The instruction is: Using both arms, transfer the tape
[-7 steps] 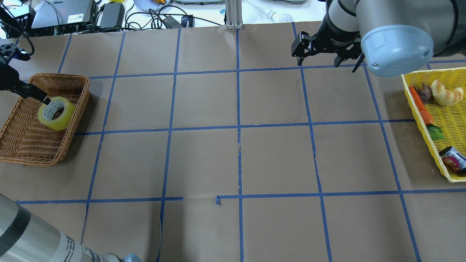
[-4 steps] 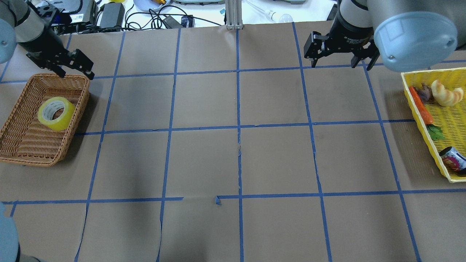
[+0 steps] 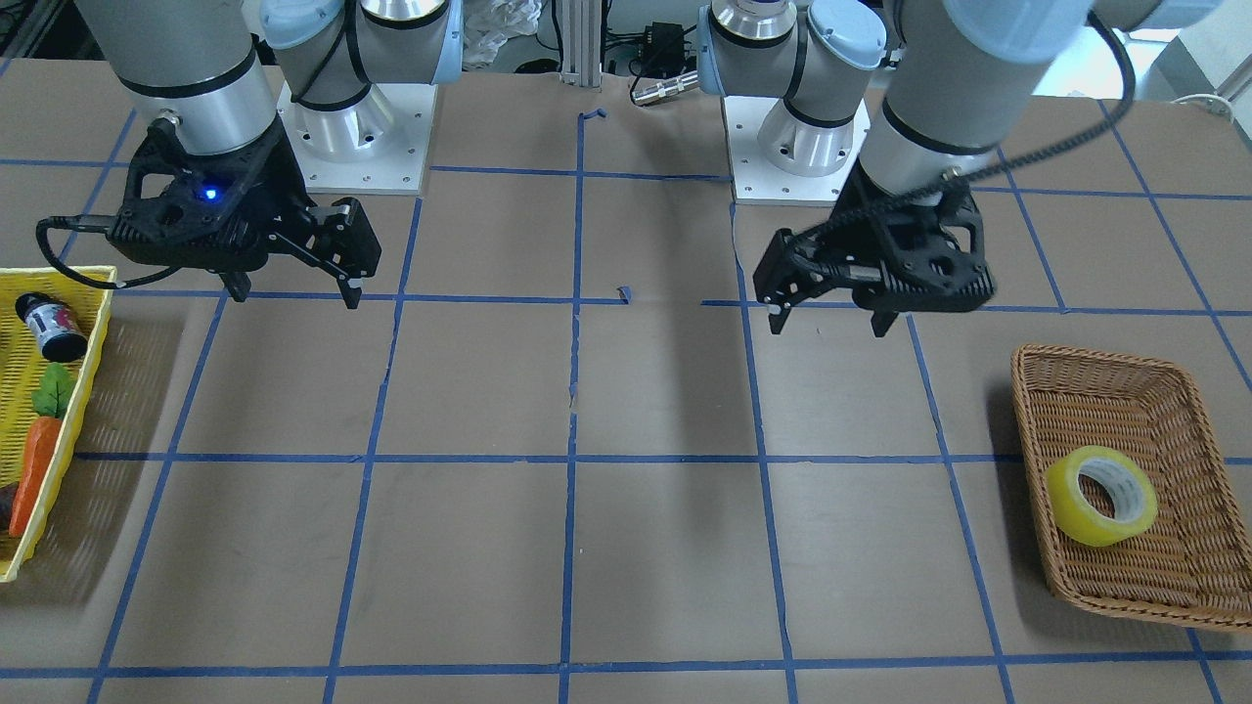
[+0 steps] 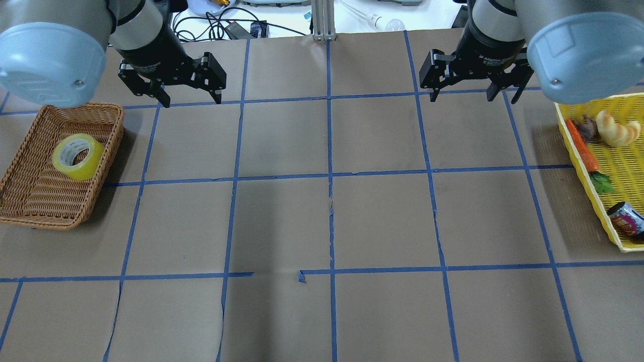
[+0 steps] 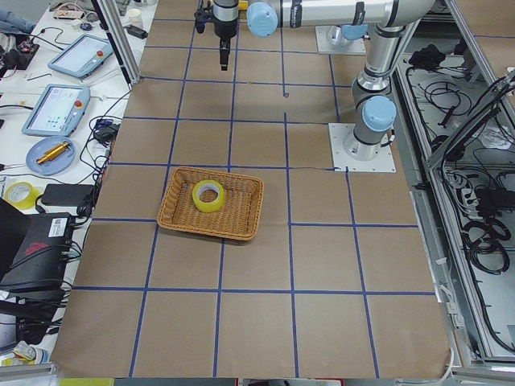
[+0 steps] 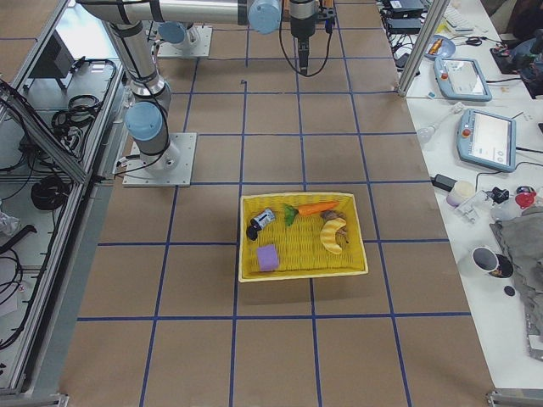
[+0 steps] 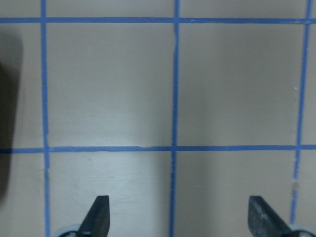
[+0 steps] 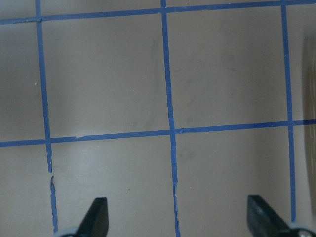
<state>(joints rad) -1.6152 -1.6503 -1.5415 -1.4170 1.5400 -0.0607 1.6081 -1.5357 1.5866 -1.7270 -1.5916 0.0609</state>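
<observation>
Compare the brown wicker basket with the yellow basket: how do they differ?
The wicker basket is brown and woven; the yellow basket is plastic mesh. The wicker basket holds only the tape roll; the yellow basket holds several things, among them a carrot and a small can. The wicker basket lies on the robot's left, the yellow basket on its right. Both are shallow and rectangular.

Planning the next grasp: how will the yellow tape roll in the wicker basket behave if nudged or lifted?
The tape roll looks rigid, likely keeping shape when gripped. It lies flat in the wicker basket, so a nudge may slide it. Its glossy side may be slippery.
</observation>
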